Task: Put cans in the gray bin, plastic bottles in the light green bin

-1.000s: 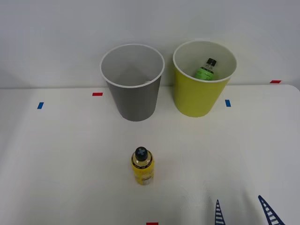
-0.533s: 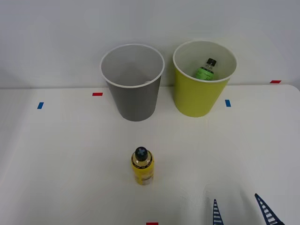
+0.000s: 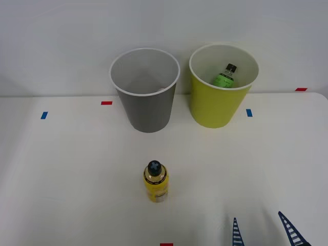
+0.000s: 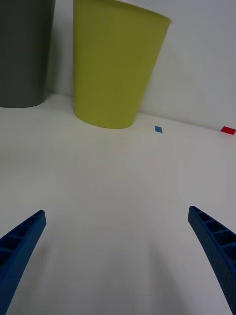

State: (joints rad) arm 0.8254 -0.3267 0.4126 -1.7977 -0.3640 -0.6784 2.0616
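Front view has the right gripper low at the near right edge of the white table, its two blue ribbed fingers spread apart with nothing between them, tips pointing up the table toward the bins. Wrist view agrees: the fingers stand wide at the corners over bare tabletop, holding nothing. Up and to the left of the gripper, well apart from it, the yellow bottle with its black cap stands upright near the table's middle. Farther back, the light green bin stands at the rear right, and inside it the green-labelled bottle leans against the white inner wall, cap upward. Just beside it on the left, the two not touching, stands the gray bin; what can be seen of its white inside is bare but for a bit of something whitish by the right of its near rim. Small blue and red tape marks lie scattered on the table around the bins.
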